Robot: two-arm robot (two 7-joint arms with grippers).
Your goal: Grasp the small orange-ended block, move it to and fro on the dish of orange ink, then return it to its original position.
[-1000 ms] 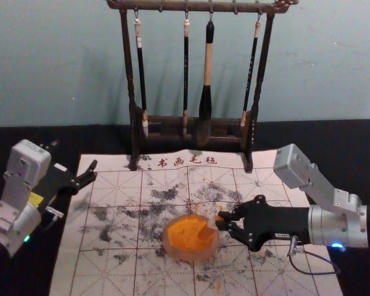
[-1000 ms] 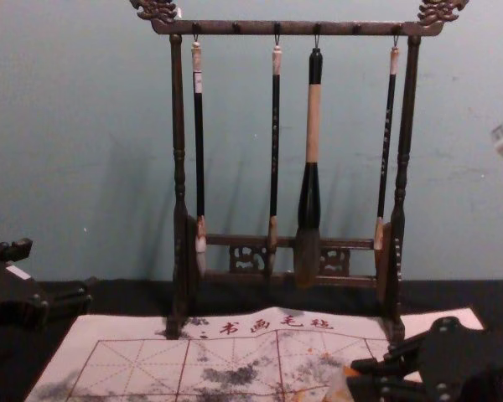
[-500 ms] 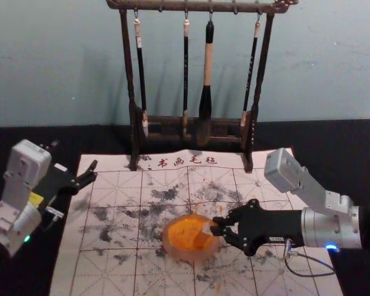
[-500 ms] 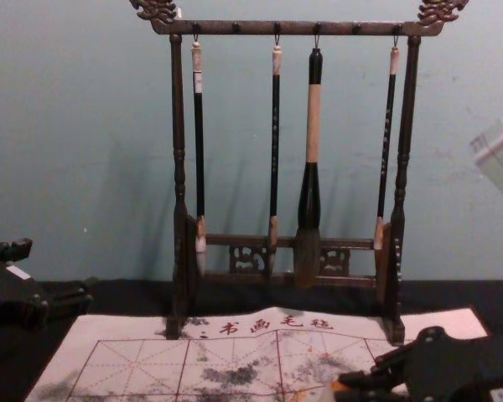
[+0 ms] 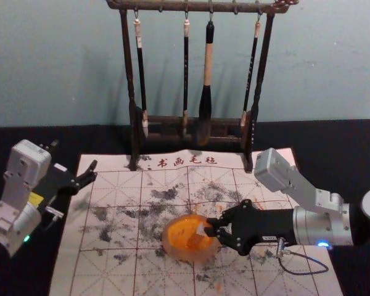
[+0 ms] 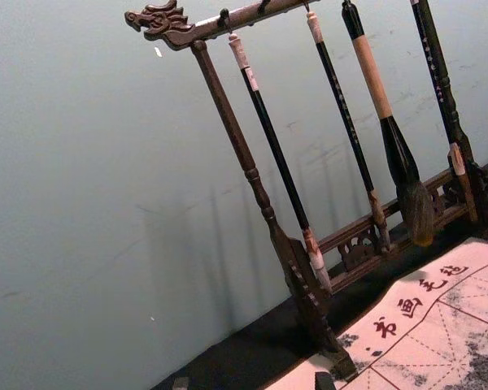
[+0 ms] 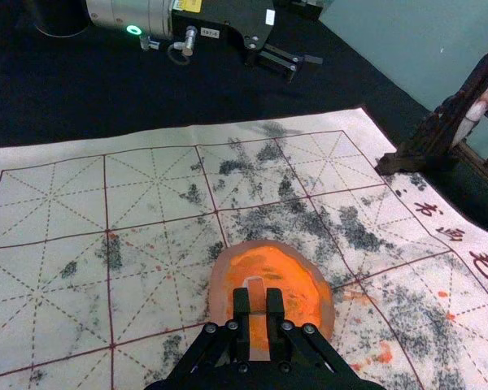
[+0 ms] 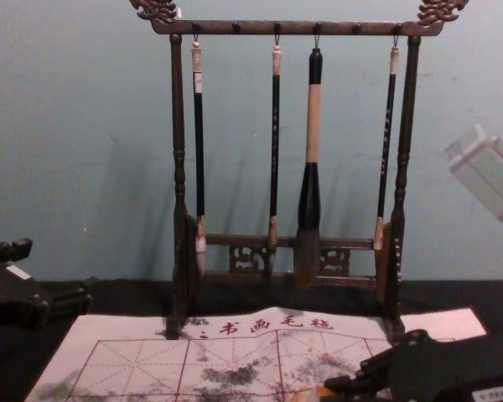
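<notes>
In the head view my right gripper reaches in over the right part of the round dish of orange ink, holding the small block. The right wrist view has the right gripper shut on the block, whose pale and orange faces stand out between the fingertips, above the dish. Whether the block touches the ink I cannot tell. My left gripper is parked at the left of the mat, its fingers spread apart.
A dark wooden rack with several hanging brushes stands at the mat's back edge, behind the dish. The ink-stained practice mat lies on the black tablecloth under everything.
My right gripper has moved left with the block, from the dish's right edge further in over the orange ink. The left arm has stayed still.
</notes>
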